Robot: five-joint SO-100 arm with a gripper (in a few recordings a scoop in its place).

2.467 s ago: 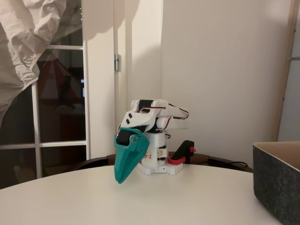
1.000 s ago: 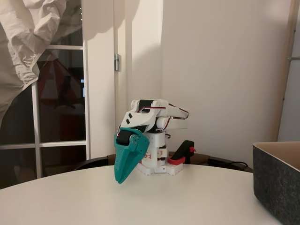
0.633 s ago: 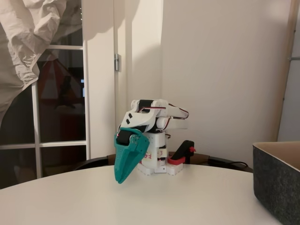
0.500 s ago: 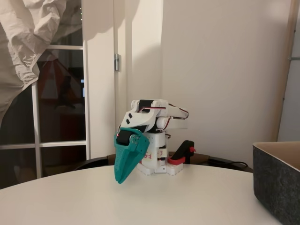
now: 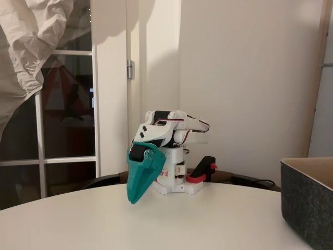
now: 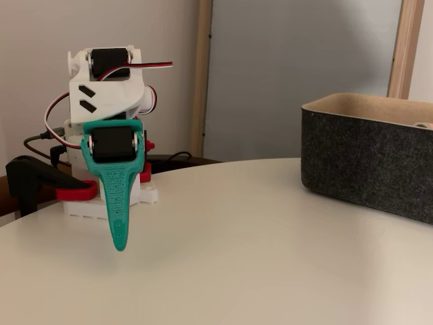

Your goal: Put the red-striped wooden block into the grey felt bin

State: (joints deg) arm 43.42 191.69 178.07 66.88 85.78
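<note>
Item: gripper (image 5: 136,195), teal, two fingers. It hangs folded down in front of the white arm (image 5: 166,127), tip pointing at the table (image 5: 171,224) but clear of it. Jaws closed together into one tapering blade in both fixed views; nothing held between them.

Item: grey felt bin (image 6: 369,159). Dark charcoal walls, lighter tan lining. It stands on the table at the right edge in both fixed views, well apart from the gripper, mouth open upward.

Item: red-striped wooden block. Not located on the bare tabletop. A small pale shape sits just above the bin's near rim at the right edge of one fixed view; too little of it shows to say what it is. My judgement: the block may already lie inside the bin, hidden by the wall, but I cannot tell.

Relation that matters: block's direction and long axis relative to the gripper cannot be read here. The bin lies to the gripper's right in both fixed views.

Item: red and black clamp (image 5: 200,172), fixing the arm's base to the table edge.
</note>
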